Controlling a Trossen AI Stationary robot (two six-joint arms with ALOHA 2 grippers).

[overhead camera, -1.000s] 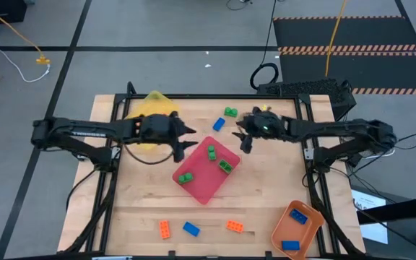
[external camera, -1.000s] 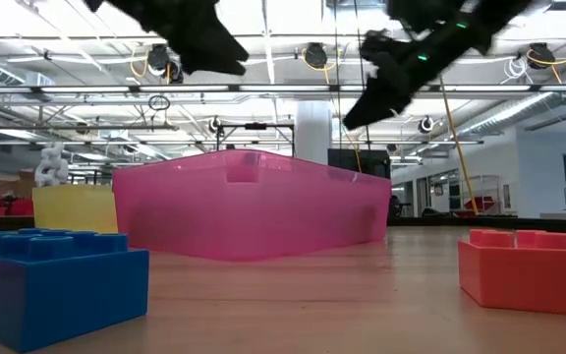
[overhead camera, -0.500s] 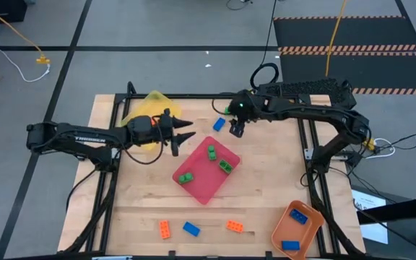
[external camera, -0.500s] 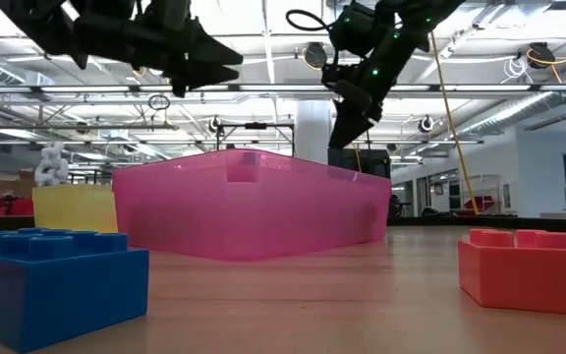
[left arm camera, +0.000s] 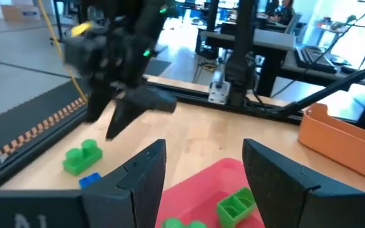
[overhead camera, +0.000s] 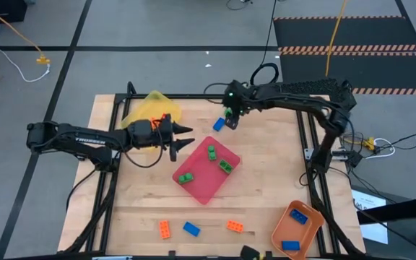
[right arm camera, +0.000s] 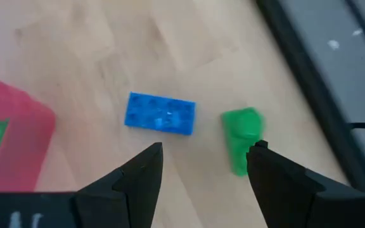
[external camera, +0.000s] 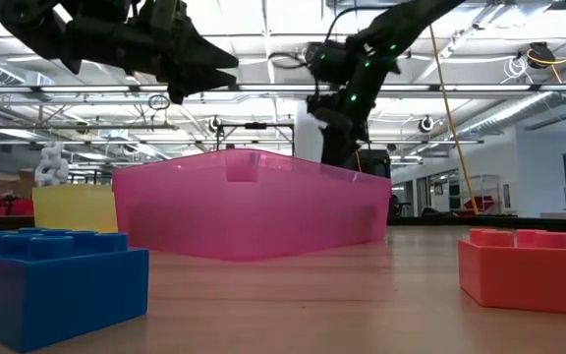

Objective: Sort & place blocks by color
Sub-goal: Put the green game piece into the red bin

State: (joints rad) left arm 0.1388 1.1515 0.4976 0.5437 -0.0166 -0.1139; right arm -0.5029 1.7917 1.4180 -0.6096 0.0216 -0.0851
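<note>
**Two arms over a block-sorting table, right gripper above the far blocks**

Wooden table [overhead camera: 143,209] seen from above. The right gripper [overhead camera: 231,120] hangs near the table's far edge, fingers [right arm camera: 141,174] spread apart and holding nothing; beyond them in the right wrist view lie a blue block [right arm camera: 160,114] and, just beside it but apart, a green block [right arm camera: 241,136], the latter mostly hidden under the arm in the high view. The left gripper [overhead camera: 185,136] points across the table beside the pink tray's [overhead camera: 209,189] far-left corner, jaws likewise parted and empty, with the yellow tray [overhead camera: 147,106] behind its wrist. Three green blocks [overhead camera: 211,152] [overhead camera: 225,166] [overhead camera: 185,177] lie inside the pink tray. Along the near edge, loose on the wood, are an orange block [overhead camera: 165,229], a second blue block [overhead camera: 191,229] and a second orange block [overhead camera: 235,226], all apart from each other. The orange tray [overhead camera: 289,231] at the near-right corner holds two blue blocks [overhead camera: 299,215] [overhead camera: 289,245]. In the low view both arms are raised above the pink tray.
</note>
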